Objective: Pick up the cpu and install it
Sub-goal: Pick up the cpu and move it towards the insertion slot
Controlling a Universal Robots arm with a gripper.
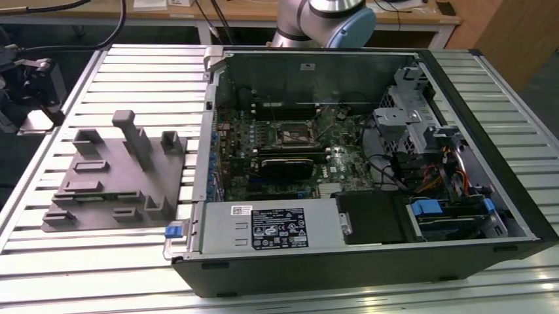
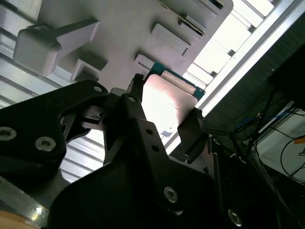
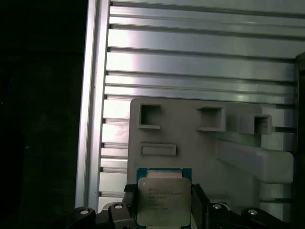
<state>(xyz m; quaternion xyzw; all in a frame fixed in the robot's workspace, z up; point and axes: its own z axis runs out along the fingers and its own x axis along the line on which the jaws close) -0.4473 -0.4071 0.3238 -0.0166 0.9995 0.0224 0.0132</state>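
Observation:
In both wrist views the cpu (image 3: 163, 200) (image 2: 167, 100), a flat square chip with a shiny metal top and a green rim, sits between my two black fingers. My gripper (image 3: 163, 205) (image 2: 164, 112) is shut on it, one finger (image 3: 129, 200) on each side. Right behind the chip is the grey plastic fixture tray (image 3: 190, 143) (image 2: 128, 33); whether the chip touches it I cannot tell. In the exterior view the tray (image 1: 105, 196) lies on the slatted table, to the exterior view's left of the open computer case (image 1: 349, 163). The bare square socket (image 1: 292, 134) sits mid-motherboard.
The table edge and dark floor (image 3: 43, 119) lie close beside the tray. Upright posts (image 1: 131, 134) rise from the tray. Inside the case are a black heatsink block (image 1: 284, 167), the power supply (image 1: 271, 229) and drive cages with cables (image 1: 436, 163). The arm's base (image 1: 323, 19) stands behind the case.

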